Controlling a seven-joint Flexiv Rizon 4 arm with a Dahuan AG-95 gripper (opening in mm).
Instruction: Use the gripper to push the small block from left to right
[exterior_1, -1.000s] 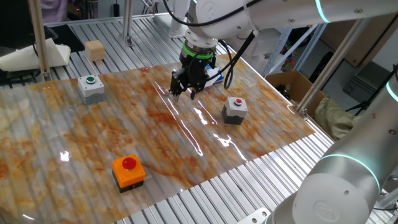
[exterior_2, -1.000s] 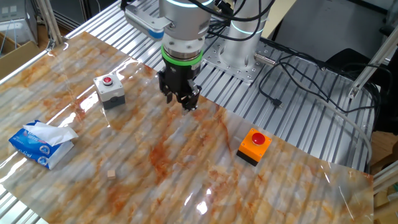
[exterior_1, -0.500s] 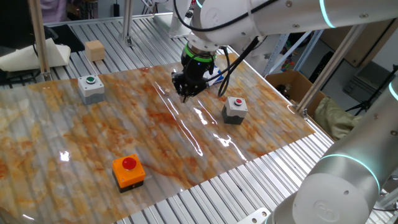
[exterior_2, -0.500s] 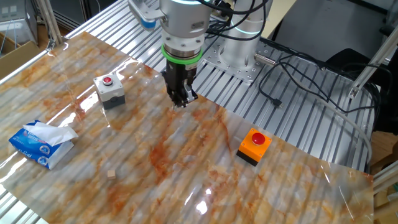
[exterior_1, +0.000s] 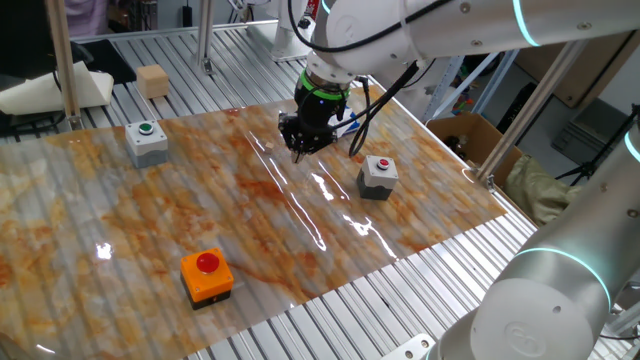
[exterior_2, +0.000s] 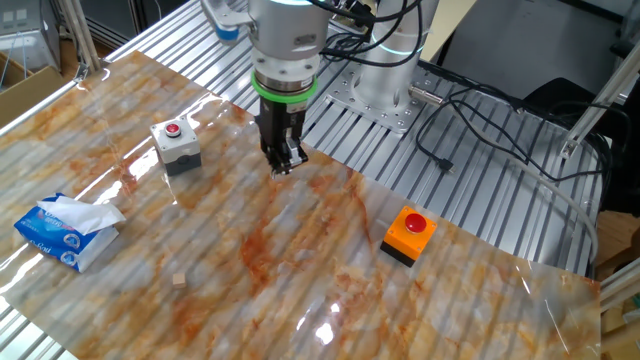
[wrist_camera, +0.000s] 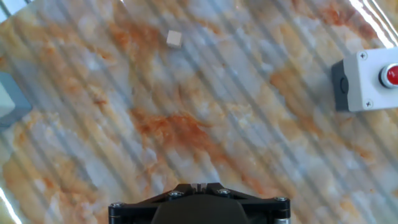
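The small block (exterior_2: 178, 281) is a tiny tan cube on the marbled mat, near the mat's front edge in the other fixed view. It also shows in the hand view (wrist_camera: 174, 39), far ahead of the fingers. I can see it in the one fixed view. My gripper (exterior_2: 281, 168) hangs well above the mat, well away from the block, with its black fingers pressed together and nothing between them. It also shows in the one fixed view (exterior_1: 300, 150) and at the bottom of the hand view (wrist_camera: 199, 186).
A grey box with a red button (exterior_2: 175, 145) stands beside the gripper. An orange box with a red button (exterior_2: 409, 233), a grey box with a green button (exterior_1: 147, 142), a tissue pack (exterior_2: 65, 230) and a larger wooden block (exterior_1: 152, 80) off the mat are also here.
The fingers were spread a second ago and are now shut. The gripper has turned and shifted slightly above the mat. The block has not moved.
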